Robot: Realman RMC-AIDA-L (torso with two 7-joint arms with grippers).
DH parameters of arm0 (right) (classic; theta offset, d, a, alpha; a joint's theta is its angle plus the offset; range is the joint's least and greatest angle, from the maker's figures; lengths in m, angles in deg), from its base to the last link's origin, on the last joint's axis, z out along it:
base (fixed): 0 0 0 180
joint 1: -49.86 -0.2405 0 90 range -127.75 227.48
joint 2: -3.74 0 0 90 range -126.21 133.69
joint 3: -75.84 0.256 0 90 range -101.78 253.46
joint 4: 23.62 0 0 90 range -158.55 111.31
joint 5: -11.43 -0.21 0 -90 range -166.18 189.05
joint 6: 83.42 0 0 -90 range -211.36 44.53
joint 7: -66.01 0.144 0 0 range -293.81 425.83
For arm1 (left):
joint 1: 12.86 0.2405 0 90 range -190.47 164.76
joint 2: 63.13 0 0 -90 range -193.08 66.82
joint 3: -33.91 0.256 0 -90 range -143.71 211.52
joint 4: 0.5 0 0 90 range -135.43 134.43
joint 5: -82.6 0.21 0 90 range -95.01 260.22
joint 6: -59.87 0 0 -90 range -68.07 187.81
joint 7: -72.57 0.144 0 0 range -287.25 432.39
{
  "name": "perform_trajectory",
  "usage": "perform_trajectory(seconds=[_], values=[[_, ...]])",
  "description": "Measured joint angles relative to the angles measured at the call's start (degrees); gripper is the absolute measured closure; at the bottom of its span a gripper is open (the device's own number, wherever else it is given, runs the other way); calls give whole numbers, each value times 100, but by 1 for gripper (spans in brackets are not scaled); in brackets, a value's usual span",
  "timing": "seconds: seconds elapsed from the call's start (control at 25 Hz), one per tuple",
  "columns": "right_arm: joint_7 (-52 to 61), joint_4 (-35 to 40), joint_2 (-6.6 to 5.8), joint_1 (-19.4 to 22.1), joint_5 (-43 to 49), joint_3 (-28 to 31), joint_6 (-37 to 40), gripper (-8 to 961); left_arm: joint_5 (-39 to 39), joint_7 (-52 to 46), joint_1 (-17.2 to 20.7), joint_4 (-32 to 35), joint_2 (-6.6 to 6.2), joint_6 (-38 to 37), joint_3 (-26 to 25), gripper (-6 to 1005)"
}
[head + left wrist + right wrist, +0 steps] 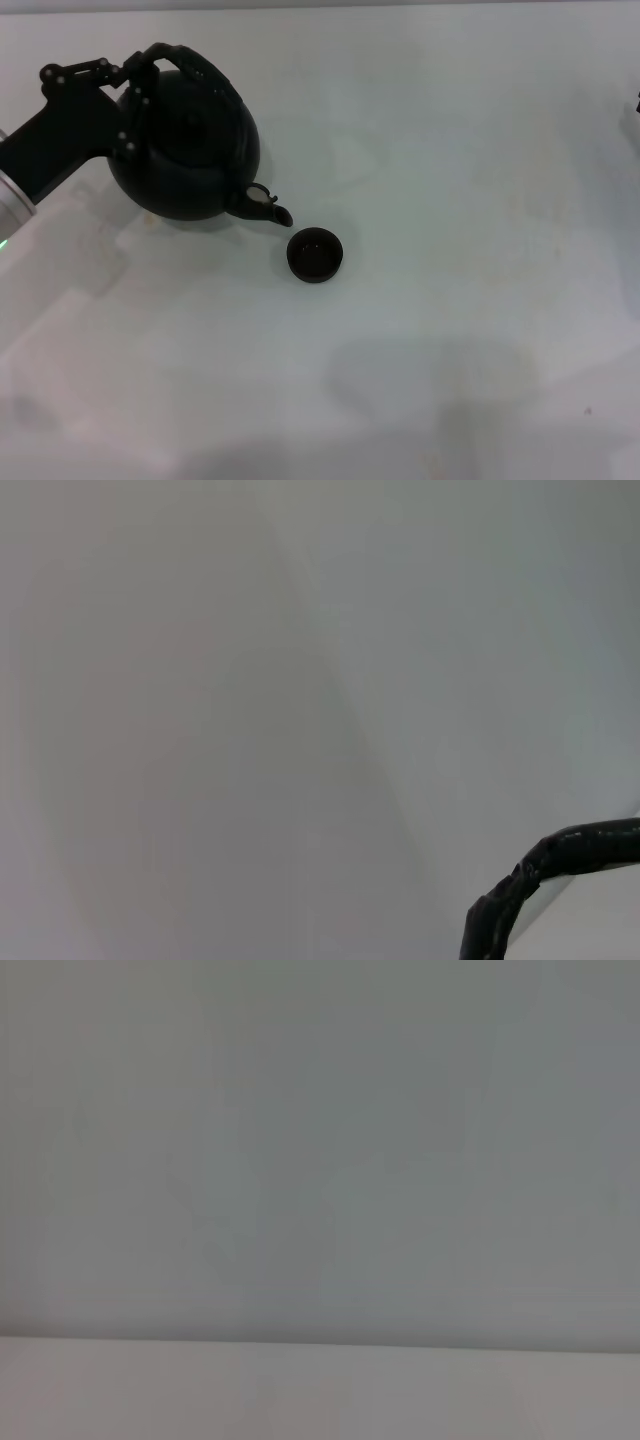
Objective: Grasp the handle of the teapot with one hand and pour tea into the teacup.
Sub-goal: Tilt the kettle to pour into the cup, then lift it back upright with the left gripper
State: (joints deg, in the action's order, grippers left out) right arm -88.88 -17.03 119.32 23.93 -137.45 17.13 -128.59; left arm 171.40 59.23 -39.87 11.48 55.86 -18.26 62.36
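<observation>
In the head view the round black teapot [190,150] is at the far left, leaning toward the table's middle. Its short spout [268,208] points down at the teacup [315,254] and ends just short of the cup's rim. The teacup is a tiny dark round cup standing upright on the white table. My left gripper [135,82] comes in from the left and is shut on the arched handle [185,60] at its left end. No stream of tea shows. A dark curved piece of the handle [560,865] shows in the left wrist view.
The white table [450,330] stretches in front of and to the right of the cup. A dark sliver of the right arm [637,105] sits at the right edge. The right wrist view holds only a plain pale surface.
</observation>
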Motion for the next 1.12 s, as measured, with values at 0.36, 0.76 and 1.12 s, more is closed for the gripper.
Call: perform_trajectory(seconds=[0.36,0.76,1.12], values=[[2,0,8,-6,0,0,0,108,1,310,-82,-23,5,30,47,896],[2,-14,18,-21,0,0,0,108,-4,846,-287,-383,19,329,47,895],[2,-26,27,-37,0,0,0,108,-7,1051,-410,-471,19,355,50,895]])
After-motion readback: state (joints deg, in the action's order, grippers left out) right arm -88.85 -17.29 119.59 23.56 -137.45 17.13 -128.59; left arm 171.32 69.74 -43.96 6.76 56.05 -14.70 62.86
